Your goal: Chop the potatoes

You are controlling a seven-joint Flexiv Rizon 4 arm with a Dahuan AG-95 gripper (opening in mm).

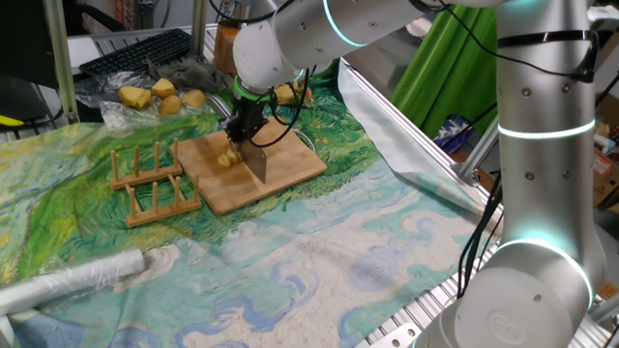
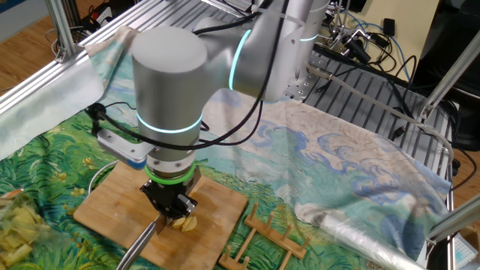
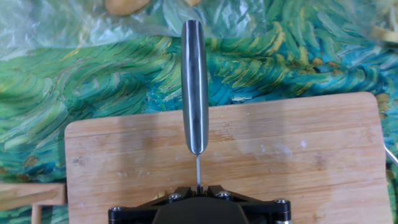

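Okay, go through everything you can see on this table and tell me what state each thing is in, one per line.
gripper: shut on the knife, pointing down
knife: blade on the board beside the pieces
potato pieces: small yellow chunks clustered on the board
cutting board: flat on the cloth
whole potatoes: uncut, on plastic behind the board
wooden rack: upright, nothing in its slots

Even, bright indoor light in all three views; you get soft shadows and little glare.

Your hand view is sharp on the wooden board, but the knife handle carries a bright streak of glare along its length. In one fixed view the arm's light rings glow, and the clear plastic roll at the table's near left edge looks slightly washed out, perhaps overexposed.
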